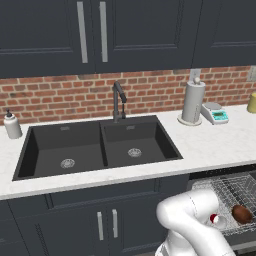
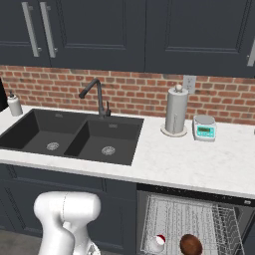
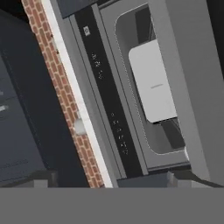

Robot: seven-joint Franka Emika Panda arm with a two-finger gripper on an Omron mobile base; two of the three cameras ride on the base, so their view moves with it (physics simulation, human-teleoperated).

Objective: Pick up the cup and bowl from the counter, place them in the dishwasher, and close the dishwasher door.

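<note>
I find the hand standing fully open and holding nothing, low beside the open dishwasher; the hand view looks across the door's (image 3: 153,83) inner face and black control strip (image 3: 109,105). The door lies ahead of the hand, its long axis along the cabinet front. In the rack (image 2: 184,219) the cup (image 2: 159,240) sits just beside the bowl (image 2: 191,244). Beyond is the counter edge. I judge only the door's closing remains.

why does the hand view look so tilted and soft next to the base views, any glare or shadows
Hand view: rolled, so the dishwasher's black control strip runs diagonally, edges soft. Left base view: flat even light, no glare on the counter. Right base view: faint shadow beside the paper-towel roll; bowl shows a small highlight.
</note>
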